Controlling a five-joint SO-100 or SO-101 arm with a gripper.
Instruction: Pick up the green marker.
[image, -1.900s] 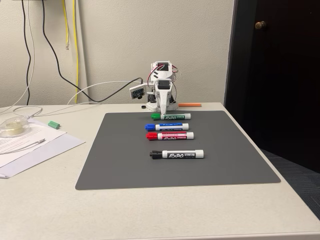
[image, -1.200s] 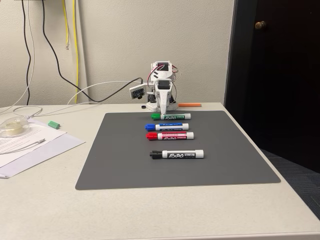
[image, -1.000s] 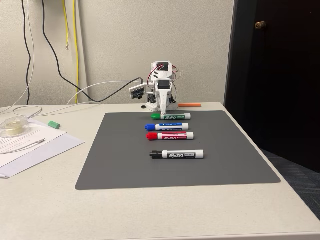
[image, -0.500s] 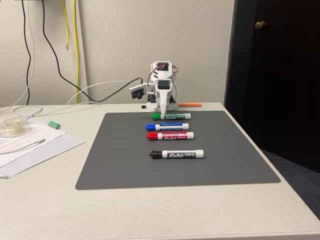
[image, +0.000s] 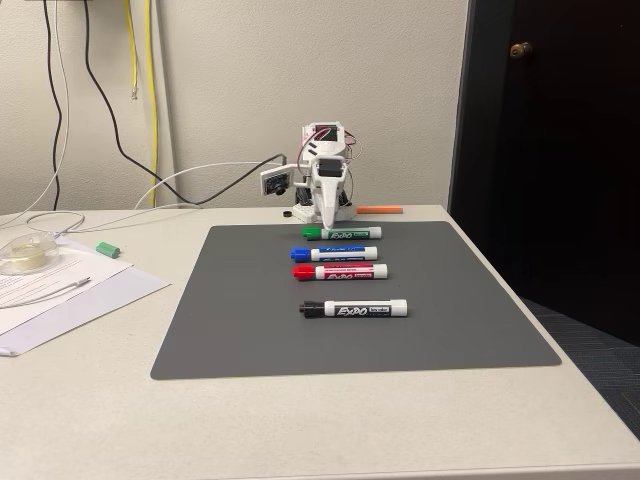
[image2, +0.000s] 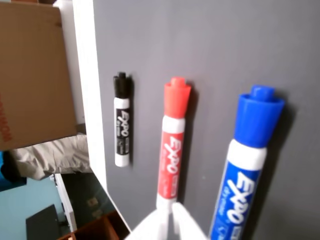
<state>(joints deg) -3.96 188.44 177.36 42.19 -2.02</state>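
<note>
The green marker (image: 342, 232) lies on the dark gray mat (image: 250, 330) at its far edge, directly in front of the white robot arm (image: 325, 185). Nearer than the green marker along the mat come the blue marker (image: 334, 254), the red marker (image: 340, 271) and the black marker (image: 354, 309), all parallel with caps to the left in the fixed view. In the wrist view the gripper (image2: 170, 212) has its white fingertips pressed together, holding nothing, over the red marker's barrel end.
</note>
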